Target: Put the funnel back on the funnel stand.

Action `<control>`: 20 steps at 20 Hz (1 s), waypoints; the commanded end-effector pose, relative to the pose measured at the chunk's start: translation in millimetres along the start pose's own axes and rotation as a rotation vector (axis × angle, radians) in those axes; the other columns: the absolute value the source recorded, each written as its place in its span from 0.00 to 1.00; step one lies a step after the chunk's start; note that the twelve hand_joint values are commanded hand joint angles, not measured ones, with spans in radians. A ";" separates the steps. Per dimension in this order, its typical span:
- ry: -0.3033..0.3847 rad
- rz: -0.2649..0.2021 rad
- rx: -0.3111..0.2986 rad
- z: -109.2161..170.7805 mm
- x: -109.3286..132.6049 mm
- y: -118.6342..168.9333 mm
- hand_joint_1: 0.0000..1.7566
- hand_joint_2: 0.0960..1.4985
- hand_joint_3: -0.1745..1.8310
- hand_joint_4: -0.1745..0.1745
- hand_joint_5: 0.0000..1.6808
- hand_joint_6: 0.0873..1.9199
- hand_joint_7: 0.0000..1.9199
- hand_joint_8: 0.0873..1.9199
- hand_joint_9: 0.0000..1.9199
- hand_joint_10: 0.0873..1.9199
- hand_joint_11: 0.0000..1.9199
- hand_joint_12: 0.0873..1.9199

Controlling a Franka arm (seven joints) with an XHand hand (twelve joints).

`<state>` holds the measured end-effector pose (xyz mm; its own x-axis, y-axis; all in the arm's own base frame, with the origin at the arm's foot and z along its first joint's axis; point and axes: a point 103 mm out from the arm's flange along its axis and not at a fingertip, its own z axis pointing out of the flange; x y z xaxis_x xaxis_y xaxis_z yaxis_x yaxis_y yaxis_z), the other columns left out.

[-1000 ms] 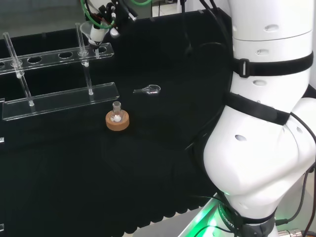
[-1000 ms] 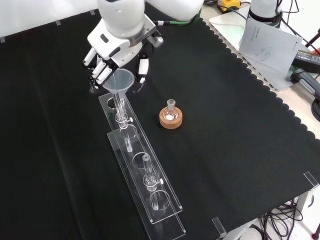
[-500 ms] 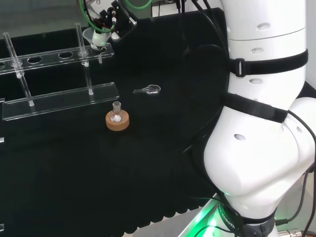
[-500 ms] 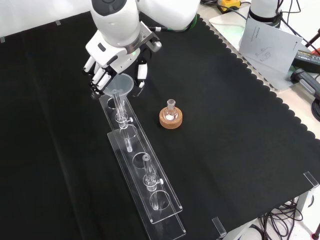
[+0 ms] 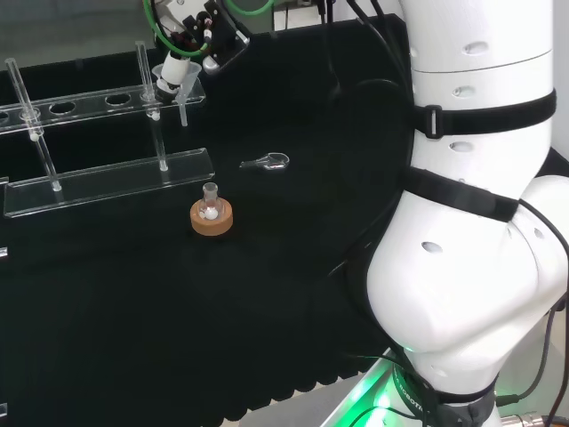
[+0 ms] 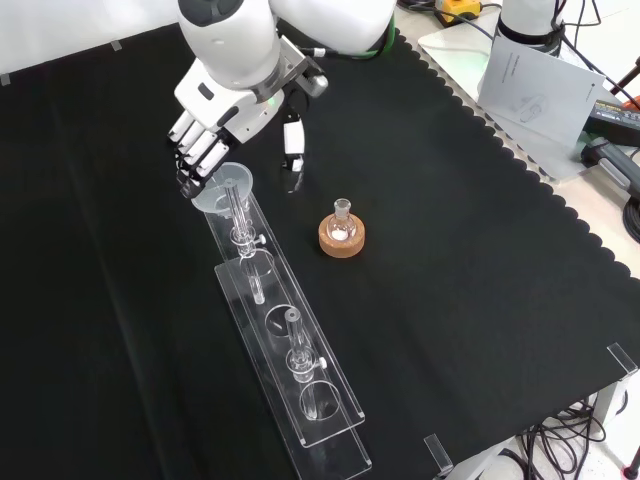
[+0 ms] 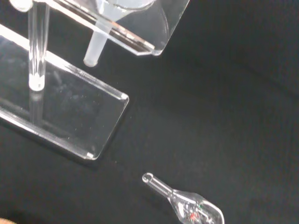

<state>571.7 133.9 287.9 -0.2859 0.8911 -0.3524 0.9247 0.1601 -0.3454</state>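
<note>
Cork ring (image 5: 212, 219) with a small flask (image 5: 210, 197) upright in it sits nearest in the head view, in front of the stand (image 5: 107, 182) and apart from it; the ring is there to keep the flask from rolling. A little farther, right of the stand's base plate, a small glass bulb (image 5: 267, 163) lies on its side on the cloth (image 5: 293, 294), loose and clear of the work. Stand: clear plates on posts, upper plate with a row of holes. The funnel (image 5: 175, 78) is at the upper plate's right end, cone above the plate, stem hanging below it (wrist view (image 7: 98, 44)), so it looks seated in the end hole. Farthest, the hand (image 6: 225, 105) is just behind the funnel; fingers (image 6: 200, 152) fairly straight beside the cone's rim, thumb held away. Judged: release stage, but finger contact with the rim cannot be told.
</note>
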 end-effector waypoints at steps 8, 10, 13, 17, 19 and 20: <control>0.050 0.069 -0.087 -19.8 -24.9 -67.5 0.25 0.41 0.17 0.36 0.15 0.00 0.01 0.30 0.11 0.38 0.10 0.73; 0.068 0.092 -0.107 -21.2 -32.2 -83.4 0.25 0.42 0.17 0.36 0.16 0.00 0.01 0.30 0.11 0.38 0.10 0.73; 0.090 0.119 -0.128 -21.2 -39.8 -104.3 0.25 0.42 0.17 0.36 0.16 0.00 0.02 0.31 0.12 0.38 0.10 0.73; 0.112 0.151 -0.142 -18.7 -46.4 -125.8 0.26 0.43 0.17 0.35 0.17 0.00 0.02 0.32 0.13 0.38 0.10 0.73; 0.127 0.165 -0.144 -16.4 -48.6 -135.0 0.26 0.44 0.17 0.35 0.17 0.00 0.02 0.32 0.14 0.37 0.11 0.73; 0.130 0.173 -0.143 -14.7 -49.0 -139.3 0.26 0.44 0.17 0.35 0.18 0.00 0.03 0.32 0.14 0.37 0.11 0.72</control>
<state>485.5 92.6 359.5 -0.1732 0.9312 -0.3209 0.9724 0.1101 -0.2055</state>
